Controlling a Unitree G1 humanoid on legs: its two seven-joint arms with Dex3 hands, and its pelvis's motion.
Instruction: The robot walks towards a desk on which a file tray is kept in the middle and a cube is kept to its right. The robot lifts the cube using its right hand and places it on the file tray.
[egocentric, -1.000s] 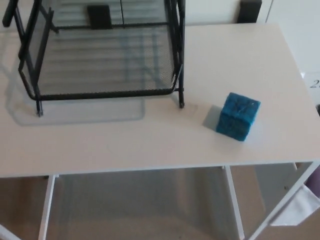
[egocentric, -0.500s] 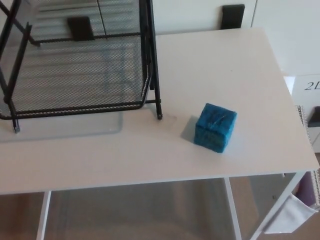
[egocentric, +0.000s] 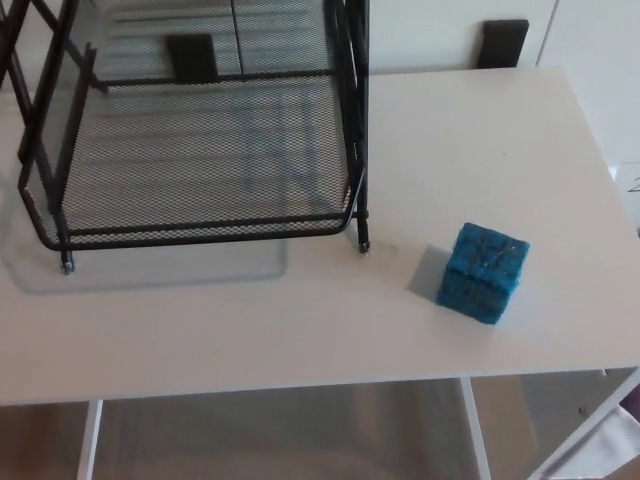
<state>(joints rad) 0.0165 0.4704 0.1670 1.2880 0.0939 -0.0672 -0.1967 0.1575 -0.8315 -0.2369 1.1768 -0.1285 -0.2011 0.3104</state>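
A blue cube (egocentric: 482, 273) rests on the white desk (egocentric: 300, 330), towards its right front. To the cube's left stands a black wire-mesh file tray (egocentric: 200, 150) with upright side frames; its nearest foot is a short gap from the cube. No arm or hand of mine shows in the head view.
The desk's front edge (egocentric: 300, 385) runs across the lower part of the picture, with white desk legs and floor below it. A small black block (egocentric: 505, 42) sits behind the desk's back edge at the right. Something white hangs at the lower right corner.
The whole picture has shifted between frames, so the camera moved; the cube and tray keep the same places on the desk.
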